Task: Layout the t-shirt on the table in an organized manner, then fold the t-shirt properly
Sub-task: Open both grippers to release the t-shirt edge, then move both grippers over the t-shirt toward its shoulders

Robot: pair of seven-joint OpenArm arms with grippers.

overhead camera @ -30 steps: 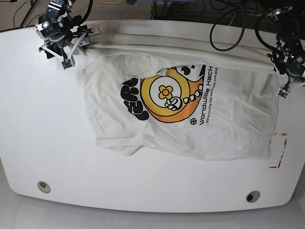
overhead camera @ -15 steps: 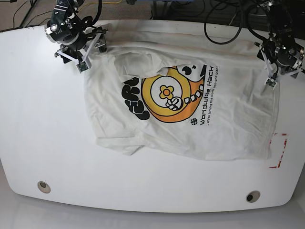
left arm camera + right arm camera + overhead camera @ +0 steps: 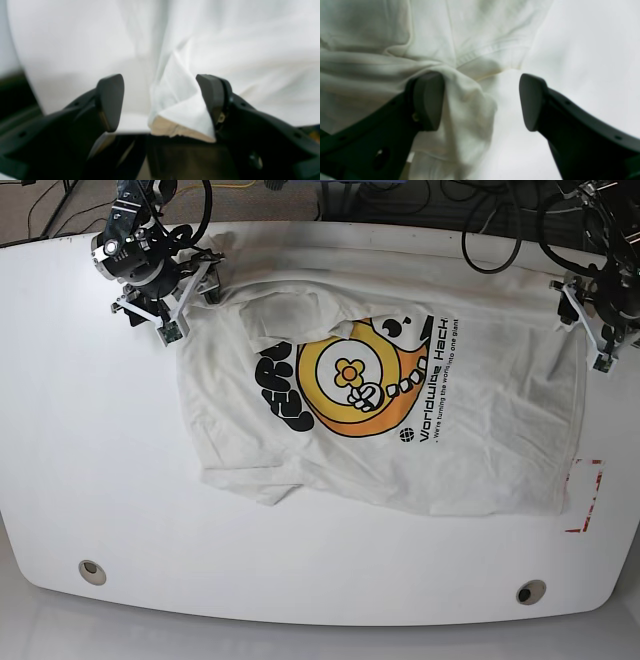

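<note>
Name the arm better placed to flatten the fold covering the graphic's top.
Right, probably: the right gripper hangs open at the t-shirt's corner beside that fold; the left gripper is across the shirt.

We see the right gripper (image 3: 172, 297) well above the table's far left corner in the base view, its jaws standing wide apart, one dark finger (image 3: 427, 100) pressed against bunched cloth without clamping it. The left gripper (image 3: 597, 320) hangs at the table's far right edge, jaws likewise spread, a peak of fabric rising beside one finger (image 3: 212, 95), unpinched.
</note>
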